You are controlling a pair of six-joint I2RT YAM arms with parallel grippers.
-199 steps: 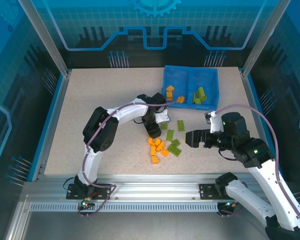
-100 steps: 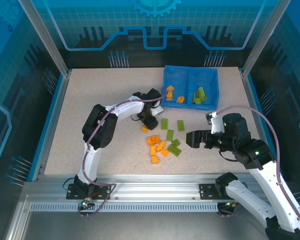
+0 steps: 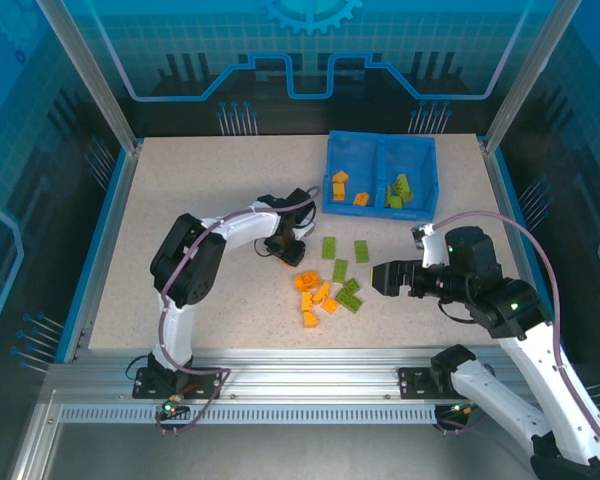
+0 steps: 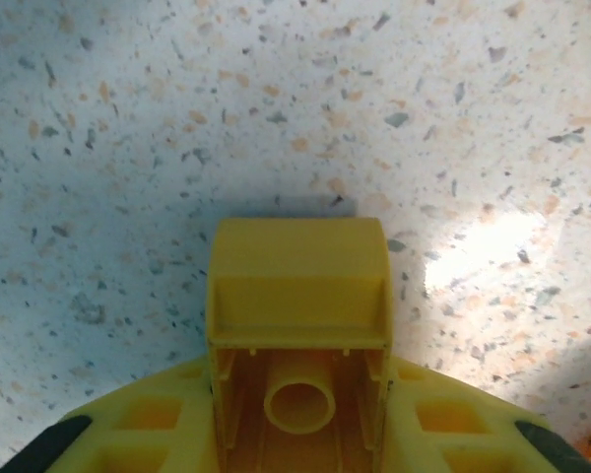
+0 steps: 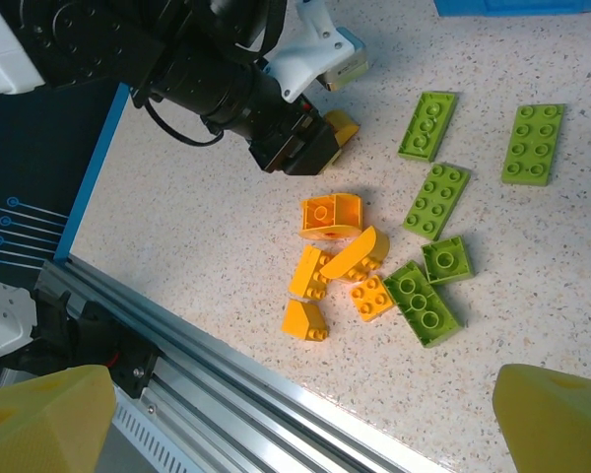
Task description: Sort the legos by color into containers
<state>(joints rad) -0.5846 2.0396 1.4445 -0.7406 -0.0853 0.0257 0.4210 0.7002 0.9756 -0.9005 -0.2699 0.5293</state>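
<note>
My left gripper point(image 3: 280, 247) has closed on one orange lego point(image 4: 295, 296). In the wrist view the brick sits with its hollow side toward the camera, pinched between the two yellow fingers point(image 4: 143, 422), low over the speckled table point(image 3: 200, 200). I cannot tell whether the brick touches the surface.

A second ago this gripper hung over the far edge of the loose pile, nearer the blue tray point(image 3: 358, 150). Half a second ago a single orange brick lay apart on the pile's left side, with the gripper just beside it. Now I no longer see that brick on the tabletop in the overhead view. The gripper has slid further from the tray and stands off its near-left corner, well apart from it.

The tray's contents are as before, with orange pieces point(image 3: 339, 186) in the left compartment and green pieces point(image 3: 401, 188) in the right one. On the near side of the tray the rest of the pile lies as it did half a second ago. The green plates point(image 5: 436, 200) are closer to the tray and the orange bricks point(image 5: 332, 213) lie beyond them, toward the arm bases. Several of them touch one another.

My right gripper point(image 3: 378, 278) has not moved. It hovers on the near side of the tray, roughly in line with its middle wall and just beside the pile. Its jaws are spread wide and hold nothing.
</note>
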